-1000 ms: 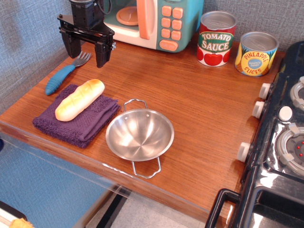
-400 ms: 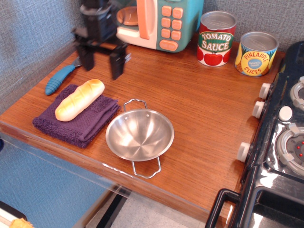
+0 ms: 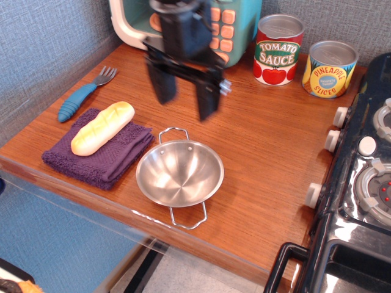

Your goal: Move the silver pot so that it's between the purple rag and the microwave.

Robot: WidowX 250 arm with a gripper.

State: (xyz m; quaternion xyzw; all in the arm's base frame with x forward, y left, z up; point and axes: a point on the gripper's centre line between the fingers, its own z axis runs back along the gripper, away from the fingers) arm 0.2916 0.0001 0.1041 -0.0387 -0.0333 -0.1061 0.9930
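Tool [image 3: 184, 96] hangs spread wide, gripping nothing; below and just nearer sits the silver pot [image 3: 179, 173]; thin steel, likely light, slippery; pinch its rim.

The black gripper [image 3: 185, 99] hangs just above and behind the silver pot [image 3: 179, 173], its two fingers [image 3: 208, 97] pointing down and spread wide apart with nothing between them, blurred by motion.
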